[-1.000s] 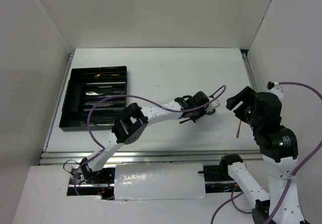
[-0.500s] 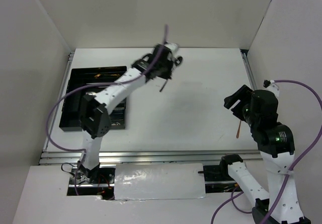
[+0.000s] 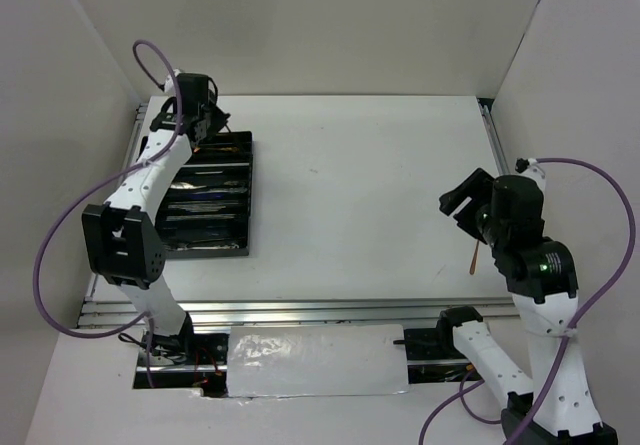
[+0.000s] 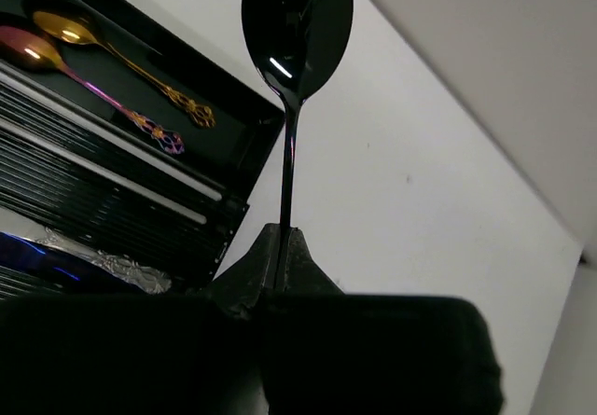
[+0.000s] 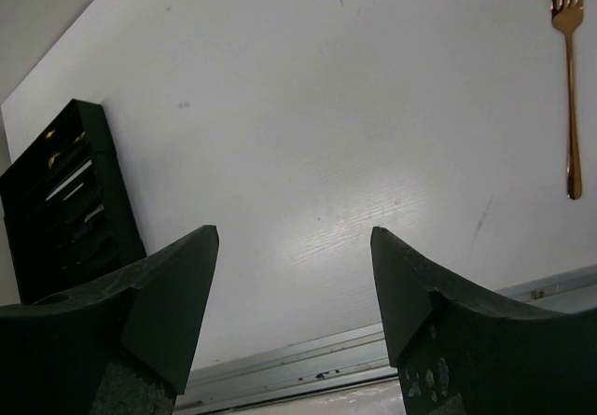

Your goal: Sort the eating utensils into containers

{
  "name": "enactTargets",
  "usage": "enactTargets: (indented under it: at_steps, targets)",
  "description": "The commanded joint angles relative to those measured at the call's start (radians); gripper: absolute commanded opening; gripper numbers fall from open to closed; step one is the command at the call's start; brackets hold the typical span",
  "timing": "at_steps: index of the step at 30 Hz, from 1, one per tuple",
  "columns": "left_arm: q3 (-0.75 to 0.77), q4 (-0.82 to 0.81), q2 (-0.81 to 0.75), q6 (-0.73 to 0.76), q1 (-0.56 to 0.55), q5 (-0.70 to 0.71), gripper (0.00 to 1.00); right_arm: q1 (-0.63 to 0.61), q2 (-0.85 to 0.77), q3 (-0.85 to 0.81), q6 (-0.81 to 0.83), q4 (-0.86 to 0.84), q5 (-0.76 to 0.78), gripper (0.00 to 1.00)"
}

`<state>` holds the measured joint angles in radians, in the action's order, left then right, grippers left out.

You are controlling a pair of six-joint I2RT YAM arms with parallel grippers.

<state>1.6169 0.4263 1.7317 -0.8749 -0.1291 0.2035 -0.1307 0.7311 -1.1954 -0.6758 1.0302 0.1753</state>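
Note:
My left gripper (image 4: 284,233) is shut on the handle of a black spoon (image 4: 295,23), its bowl pointing away from me. It hovers over the far end of the black tray (image 3: 131,205), seen from above (image 3: 203,115). The tray (image 4: 244,159) holds gold-bowled small spoons (image 4: 70,31), silver chopsticks (image 4: 103,159) and a silver knife (image 4: 112,266) in long compartments. My right gripper (image 5: 294,266) is open and empty above the table at the right (image 3: 462,200). A gold fork (image 5: 569,89) lies on the table near it, also in the top view (image 3: 473,257).
White walls enclose the table on three sides. A metal rail (image 3: 300,310) runs along the near edge. The white table top (image 3: 370,175) lies between the tray and the right arm.
My left arm has swung from the table's middle right to the far left, carrying the black spoon over the tray's far end. The right arm has barely moved.

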Motion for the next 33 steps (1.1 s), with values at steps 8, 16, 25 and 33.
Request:
enactTargets:
  at_steps: [8,16,25,33]
  targets:
    - [0.006,-0.080,0.080,-0.551,0.059,0.342,0.00,0.003,0.045,0.036,-0.012,-0.059,-0.065,0.74]
    - [0.036,-0.160,0.214,-0.688,0.125,0.321,0.00,0.003,0.077,-0.013,0.008,-0.004,-0.036,0.74]
    - [0.130,-0.034,0.348,-0.886,0.108,0.385,0.00,0.006,0.162,-0.035,0.024,0.045,-0.043,0.75]
    - [0.162,-0.071,0.425,-0.878,0.108,0.385,0.00,0.008,0.246,-0.069,0.079,0.018,-0.103,0.76]
